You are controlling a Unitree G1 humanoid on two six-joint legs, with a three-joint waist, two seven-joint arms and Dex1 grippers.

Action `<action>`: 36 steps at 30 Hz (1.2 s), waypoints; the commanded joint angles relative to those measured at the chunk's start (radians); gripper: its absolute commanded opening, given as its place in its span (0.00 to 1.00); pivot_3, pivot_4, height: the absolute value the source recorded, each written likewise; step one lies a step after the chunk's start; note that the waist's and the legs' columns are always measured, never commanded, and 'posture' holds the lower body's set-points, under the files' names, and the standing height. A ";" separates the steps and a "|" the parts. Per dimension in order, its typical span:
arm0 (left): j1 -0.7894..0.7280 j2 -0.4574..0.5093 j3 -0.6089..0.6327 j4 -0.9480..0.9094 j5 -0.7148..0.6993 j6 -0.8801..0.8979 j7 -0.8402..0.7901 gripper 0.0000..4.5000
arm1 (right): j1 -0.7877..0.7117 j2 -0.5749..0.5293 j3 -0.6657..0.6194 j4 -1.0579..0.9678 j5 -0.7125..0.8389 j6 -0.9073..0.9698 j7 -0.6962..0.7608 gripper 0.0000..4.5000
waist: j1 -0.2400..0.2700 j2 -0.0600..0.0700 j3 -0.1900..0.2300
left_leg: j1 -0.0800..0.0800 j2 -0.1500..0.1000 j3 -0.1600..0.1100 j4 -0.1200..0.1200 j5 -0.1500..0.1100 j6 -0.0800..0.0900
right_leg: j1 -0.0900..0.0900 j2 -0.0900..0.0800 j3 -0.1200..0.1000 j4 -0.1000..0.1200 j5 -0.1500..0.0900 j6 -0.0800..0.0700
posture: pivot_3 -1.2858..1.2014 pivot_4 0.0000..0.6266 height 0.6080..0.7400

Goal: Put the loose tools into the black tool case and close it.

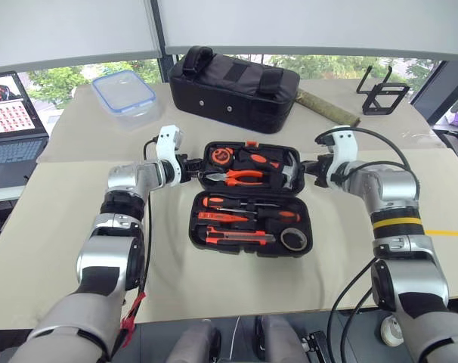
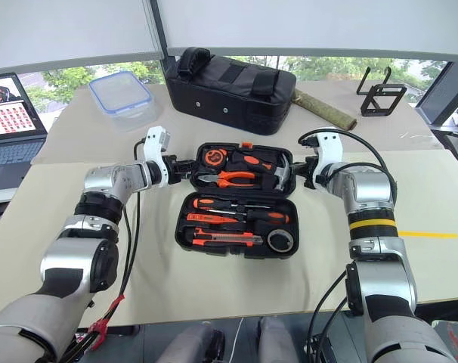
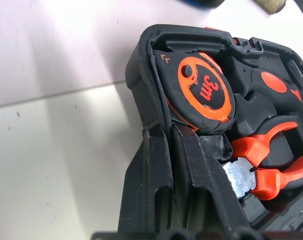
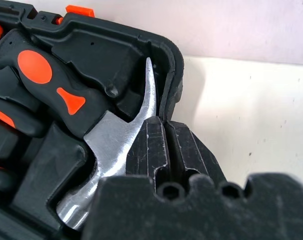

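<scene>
Tools fill the black tool case, which lies open on the beige table between the two grippers. Its far half, the one the grippers flank, holds an orange-black tape measure, orange-handled pliers and a steel-headed hammer. Its near half holds two black-and-orange-handled screwdrivers, a small all-red screwdriver, an orange-black utility knife and a small grey tape roll (each sits in its moulded slot).

Left gripper has its fingers pinched together on the left edge of the far half, right beside the tape measure. Right gripper is likewise pinched on the right edge, its fingertips just past the hammer's claw.

Beyond the grippers stands a bigger black fabric bag, with a clear lidded box to its left and a small black stand to its right. A laptop sits far off the left gripper's side; windows run behind.
</scene>
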 commanded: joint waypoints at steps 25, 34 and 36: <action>0.592 -0.025 -0.009 -0.871 0.005 -0.224 0.082 0.01 | 0.613 0.095 0.015 -0.743 -0.247 -0.704 -0.139 0.00 | -0.005 0.002 -0.002 | 0.009 -0.001 0.004 -0.002 0.000 0.000 | 0.001 0.006 0.001 0.007 0.000 0.000 | 0.52 0.24 0.81; 0.755 0.026 0.017 -1.101 -0.053 -0.106 0.113 0.01 | 0.787 0.026 0.008 -0.901 -0.179 -0.695 -0.027 0.00 | -0.001 0.002 -0.002 | 0.012 0.000 0.005 -0.004 0.000 -0.001 | 0.002 0.008 0.003 0.006 0.000 0.000 | 0.52 0.24 0.81; 0.799 0.043 0.040 -1.156 -0.085 -0.060 0.123 0.01 | 0.832 0.003 0.002 -0.953 -0.154 -0.684 0.003 0.00 | -0.001 0.004 -0.003 | 0.013 0.000 0.005 -0.004 0.000 -0.001 | 0.003 0.008 0.003 0.002 0.000 0.000 | 0.52 0.24 0.81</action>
